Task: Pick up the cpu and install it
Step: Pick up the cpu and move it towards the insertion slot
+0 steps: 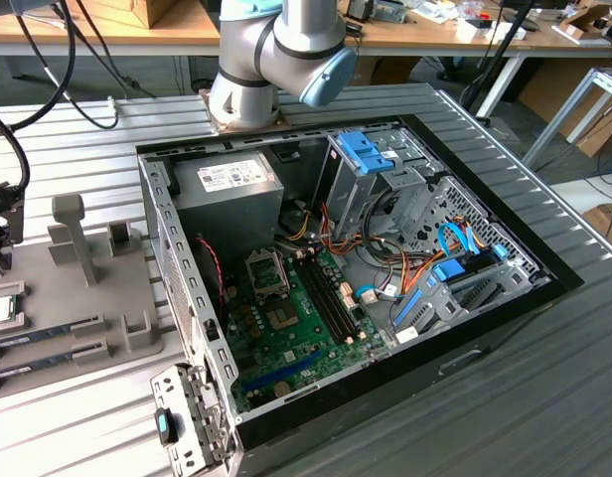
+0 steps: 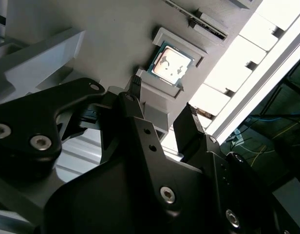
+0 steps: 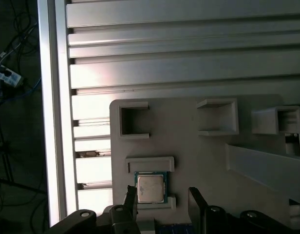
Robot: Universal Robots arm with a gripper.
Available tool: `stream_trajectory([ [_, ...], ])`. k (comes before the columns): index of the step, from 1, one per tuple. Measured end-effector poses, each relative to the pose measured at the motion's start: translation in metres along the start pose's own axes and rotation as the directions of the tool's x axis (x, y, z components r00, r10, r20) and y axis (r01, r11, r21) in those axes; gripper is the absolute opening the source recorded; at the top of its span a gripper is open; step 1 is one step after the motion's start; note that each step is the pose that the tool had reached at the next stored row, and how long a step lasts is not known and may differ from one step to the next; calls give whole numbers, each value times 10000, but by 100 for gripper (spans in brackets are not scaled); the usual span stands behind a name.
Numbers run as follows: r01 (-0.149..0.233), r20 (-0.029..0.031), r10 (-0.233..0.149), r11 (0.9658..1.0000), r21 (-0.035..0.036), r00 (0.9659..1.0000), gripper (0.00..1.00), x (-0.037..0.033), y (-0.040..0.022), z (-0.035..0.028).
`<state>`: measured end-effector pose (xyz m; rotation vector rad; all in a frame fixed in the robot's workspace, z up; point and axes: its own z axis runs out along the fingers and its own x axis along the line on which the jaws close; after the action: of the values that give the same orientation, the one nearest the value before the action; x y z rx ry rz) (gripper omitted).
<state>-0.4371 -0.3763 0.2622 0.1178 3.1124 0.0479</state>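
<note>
While the gripper (image 3: 162, 192) is hovering over the grey fixture plate (image 3: 198, 156), I am seeing its two black fingers (image 3: 131, 197) standing apart with nothing between them, so I am calling it open and empty. The cpu (image 3: 150, 186) is lying flat, silver lid up, in its shallow holder on that plate. Both wrist views are showing it uncovered just ahead of the fingertips (image 2: 136, 83), and I am not seeing any contact.

In the exterior view the plate (image 1: 87, 288) is sitting at about nine o'clock from the open computer case (image 1: 465, 343). The processor socket (image 1: 267, 272) is sitting at roughly eleven o'clock on the green motherboard (image 1: 296, 323), well apart from the chip.

In the first wrist view, one finger is appearing right at the chip's edge while the other is standing clear of it, and that is worrying me. Closing from such an off-centre line, I judge, could shove the chip against the holder's raised lips, tip it, or put a finger on the lid. A finger could also catch a lip instead of the thin green edge, giving a weak pinch that drops the chip on the way to the case.

As for writing, glare is washing over the lid (image 2: 170, 64) and I am making out no lettering there. The power supply (image 1: 231, 189) is carrying a white label whose print is too small for me to tell.
</note>
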Motion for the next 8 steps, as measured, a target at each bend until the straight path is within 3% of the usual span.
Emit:
stream_trajectory([
  [8,0,1,0,10000,0,10000,54,0,-1,26],
])
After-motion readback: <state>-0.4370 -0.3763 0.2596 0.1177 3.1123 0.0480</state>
